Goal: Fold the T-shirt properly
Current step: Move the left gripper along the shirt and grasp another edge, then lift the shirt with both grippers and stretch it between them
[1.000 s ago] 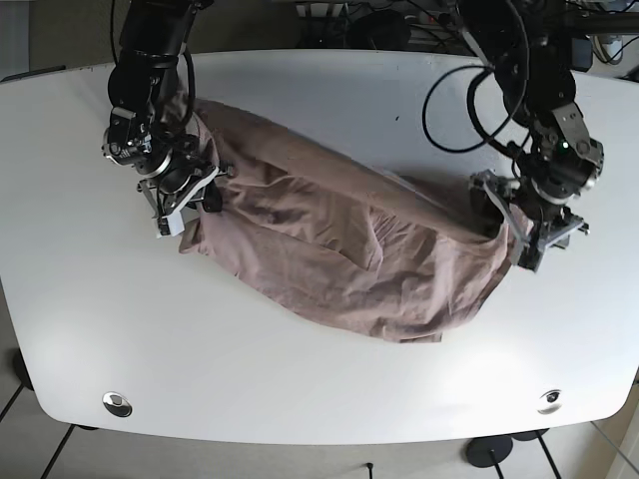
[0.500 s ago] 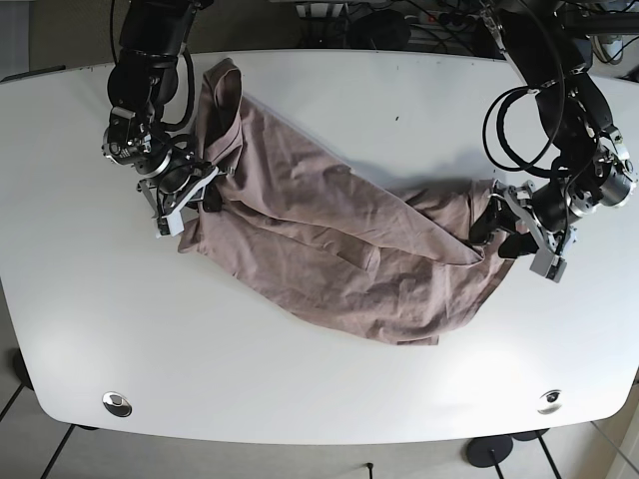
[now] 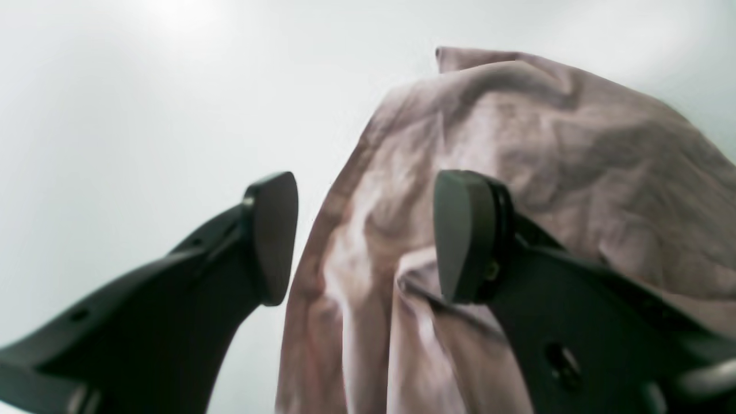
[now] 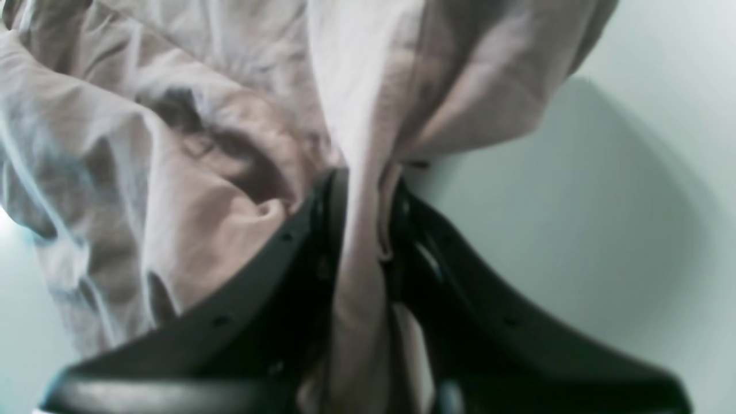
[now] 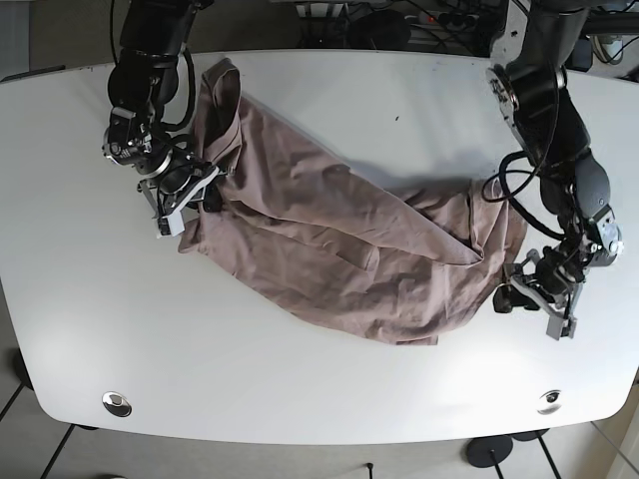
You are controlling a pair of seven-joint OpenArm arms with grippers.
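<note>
A mauve T-shirt (image 5: 329, 249) lies crumpled and slanted across the white table (image 5: 300, 389), from back left to front right. My right gripper (image 5: 186, 203) is at the shirt's left edge and is shut on a bunch of its cloth. The right wrist view shows that gripper (image 4: 365, 230) with the T-shirt (image 4: 201, 201) pinched between its fingers. My left gripper (image 5: 517, 293) is open, low at the shirt's front right edge. In the left wrist view the left gripper (image 3: 368, 236) holds nothing, and the T-shirt (image 3: 517, 144) lies on the table beyond it.
Two round metal fittings (image 5: 117, 403) (image 5: 550, 400) sit near the table's front edge. Cables and gear (image 5: 379, 20) lie behind the back edge. The left arm's black cable (image 5: 514, 170) loops above the shirt's right end.
The left gripper has let go of the shirt's right end and moved toward the table's front, beside the shirt's lower right edge. The cloth has dropped flat. The right gripper has stayed put.
</note>
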